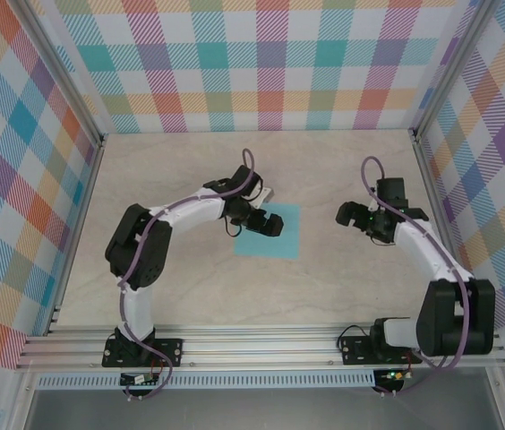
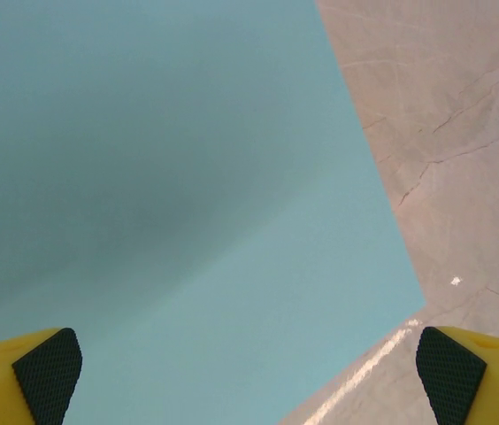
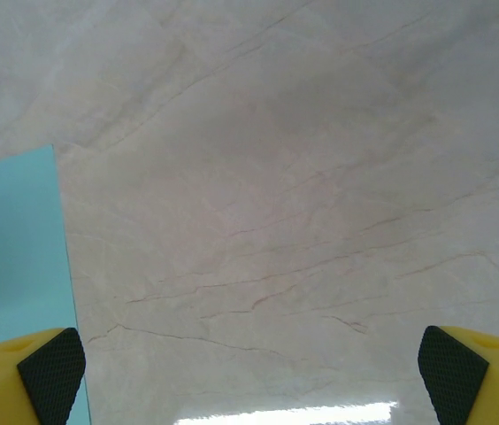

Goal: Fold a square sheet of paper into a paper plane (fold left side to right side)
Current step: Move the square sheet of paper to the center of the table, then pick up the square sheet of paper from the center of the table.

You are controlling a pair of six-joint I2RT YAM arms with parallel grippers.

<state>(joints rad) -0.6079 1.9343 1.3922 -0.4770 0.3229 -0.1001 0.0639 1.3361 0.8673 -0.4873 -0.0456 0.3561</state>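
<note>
The square sheet of paper (image 1: pixel 279 240) lies flat and unfolded on the marble table, turquoise and plain. My left gripper (image 1: pixel 270 224) hovers over the sheet's middle, jaws wide open and nothing between them. In the left wrist view the square sheet of paper (image 2: pixel 179 212) spreads below the open yellow fingers (image 2: pixel 46 376), one corner pointing to the right. My right gripper (image 1: pixel 349 215) is open above bare table to the right of the sheet, apart from it. The right wrist view catches the sheet's edge (image 3: pixel 15 239) at the left, beside the left fingertip (image 3: pixel 50 367).
Checked walls (image 1: pixel 270 63) enclose the table on three sides. An aluminium rail (image 1: pixel 261 345) runs along the near edge where both arm bases are bolted. Bare marble surface (image 1: pixel 190 170) surrounds the sheet.
</note>
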